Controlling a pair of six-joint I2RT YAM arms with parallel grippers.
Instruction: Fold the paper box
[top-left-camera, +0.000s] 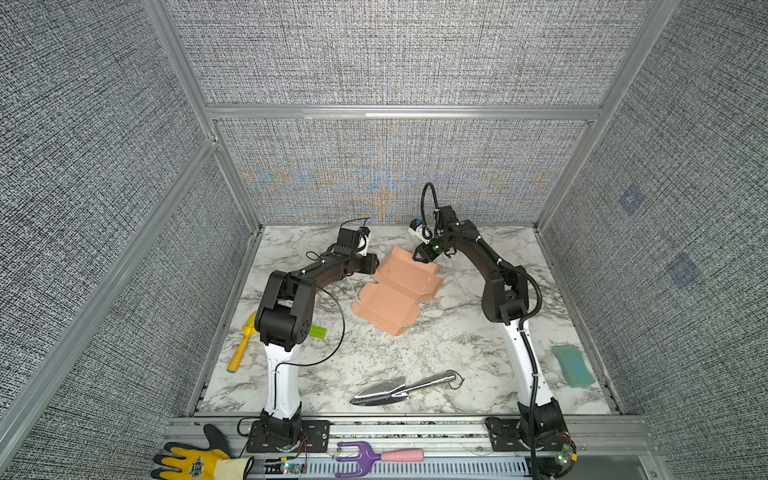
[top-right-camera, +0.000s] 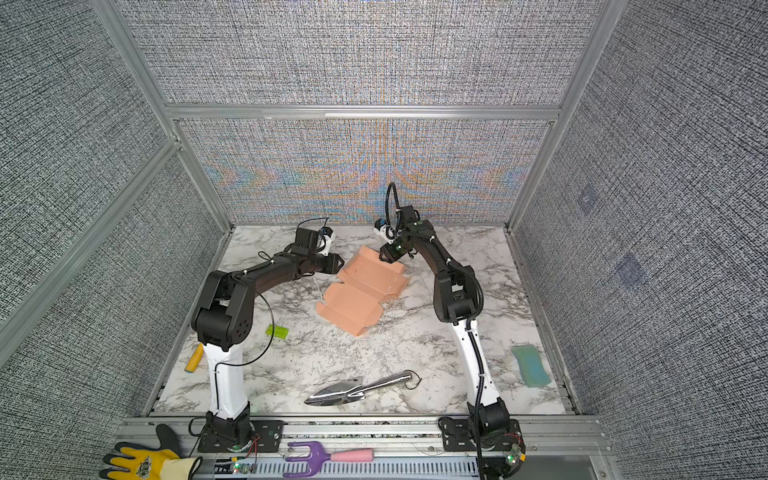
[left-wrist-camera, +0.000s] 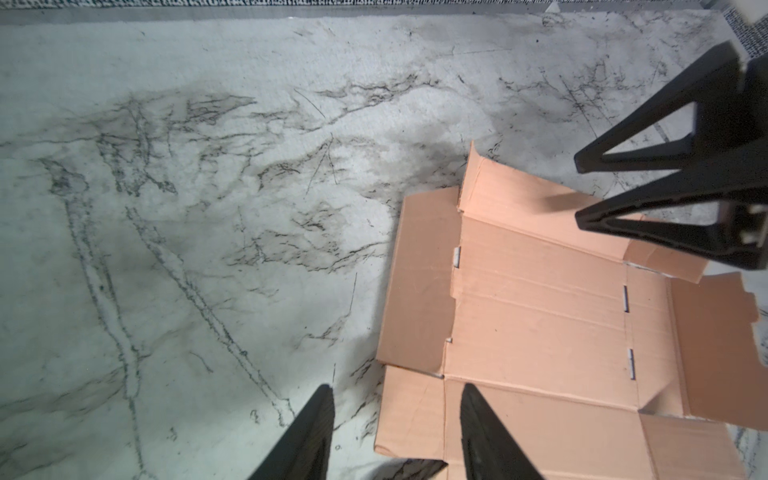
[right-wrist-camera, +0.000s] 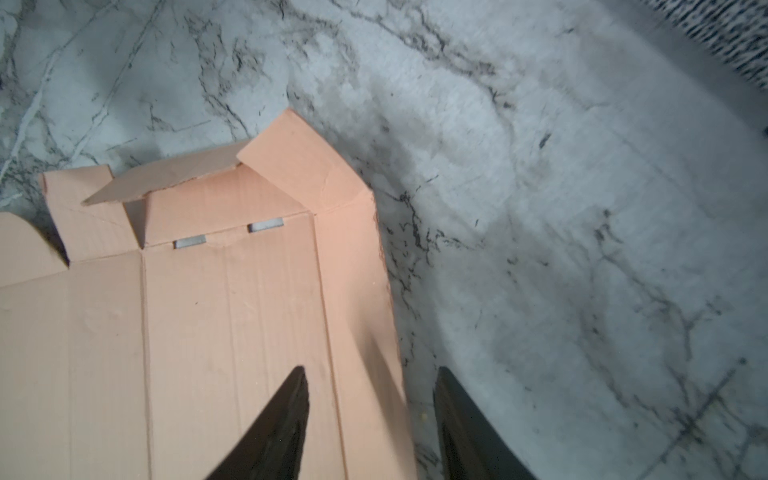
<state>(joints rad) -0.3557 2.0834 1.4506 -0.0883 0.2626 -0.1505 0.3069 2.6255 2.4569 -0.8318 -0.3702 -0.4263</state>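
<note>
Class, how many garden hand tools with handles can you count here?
3: a yellow tool at the table's left edge, partly hidden; a silver trowel front centre; a purple fork on the front rail. More may be hidden.

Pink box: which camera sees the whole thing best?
A top view: the paper box shows from end to end, flaps and all; both top views do. The left wrist view shows only part of the box, the right wrist view another part: closer, with creases and slits, but cut off at the picture's edge.
</note>
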